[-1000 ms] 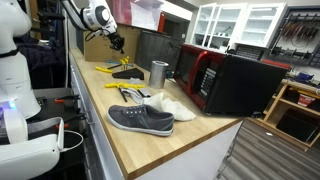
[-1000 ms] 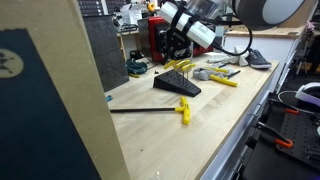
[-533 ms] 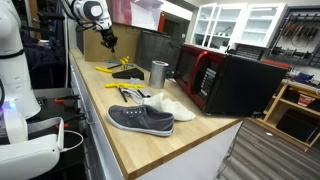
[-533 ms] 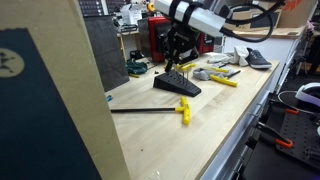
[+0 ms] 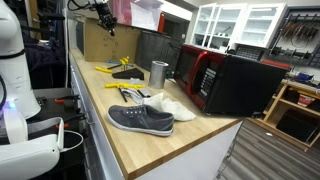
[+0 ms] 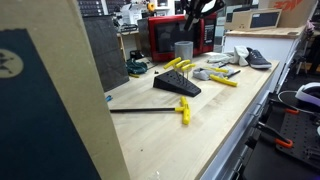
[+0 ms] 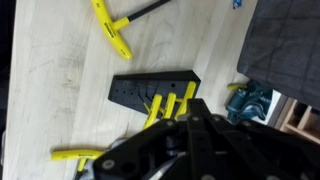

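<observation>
My gripper [image 5: 104, 18] hangs high above the wooden bench [image 5: 135, 148], near the top edge in both exterior views [image 6: 196, 9]. In the wrist view its black fingers [image 7: 196, 118] are pressed together, shut, with nothing visible between them. Directly below lies a black wedge-shaped holder [image 7: 152, 88] with several yellow-handled hex keys [image 7: 168, 105] stuck in it; it also shows in the exterior views [image 5: 127, 75] [image 6: 177, 87]. A loose yellow T-handle key [image 7: 112, 35] with a long black shaft lies beside the holder [image 6: 183, 108].
Further along the bench are a metal cup [image 5: 159, 73], yellow-handled hex keys [image 5: 125, 90], a grey shoe [image 5: 140, 118] and a white cloth [image 5: 172, 105]. A red and black microwave [image 5: 225, 82] stands at the back. A teal tool [image 7: 250, 100] lies near the holder.
The gripper has risen from just above the black holder to well above the bench, staying shut. Nothing on the bench has moved.
</observation>
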`<state>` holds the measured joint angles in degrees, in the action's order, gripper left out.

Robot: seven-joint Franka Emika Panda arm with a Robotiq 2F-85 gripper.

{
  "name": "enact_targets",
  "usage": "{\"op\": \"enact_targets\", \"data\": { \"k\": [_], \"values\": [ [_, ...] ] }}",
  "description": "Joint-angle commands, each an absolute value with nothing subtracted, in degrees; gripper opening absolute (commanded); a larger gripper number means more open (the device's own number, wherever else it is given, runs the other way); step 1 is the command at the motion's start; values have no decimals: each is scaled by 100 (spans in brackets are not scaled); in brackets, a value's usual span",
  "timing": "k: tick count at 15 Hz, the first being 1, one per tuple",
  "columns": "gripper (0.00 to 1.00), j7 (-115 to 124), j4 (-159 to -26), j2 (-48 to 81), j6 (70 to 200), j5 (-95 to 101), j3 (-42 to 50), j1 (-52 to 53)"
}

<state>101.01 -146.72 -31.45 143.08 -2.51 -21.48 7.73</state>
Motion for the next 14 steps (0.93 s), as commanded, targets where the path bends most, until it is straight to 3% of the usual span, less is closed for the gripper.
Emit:
{"op": "enact_targets", "data": {
  "k": [1,8,9,10,13,14],
  "values": [
    [0,10736,-14694,-3662,14054,100,-2343,317],
    [0,11635,-14657,-3797,13861,-23,-2376,189],
    [26,11402,-14668,-3695,14020,113,-2300,206],
    [2,11423,-14668,-3692,14016,123,-2302,217],
    [23,11416,-14671,-3686,14016,125,-2300,220],
    [26,11414,-14671,-3686,14016,126,-2300,220]
  ]
}}
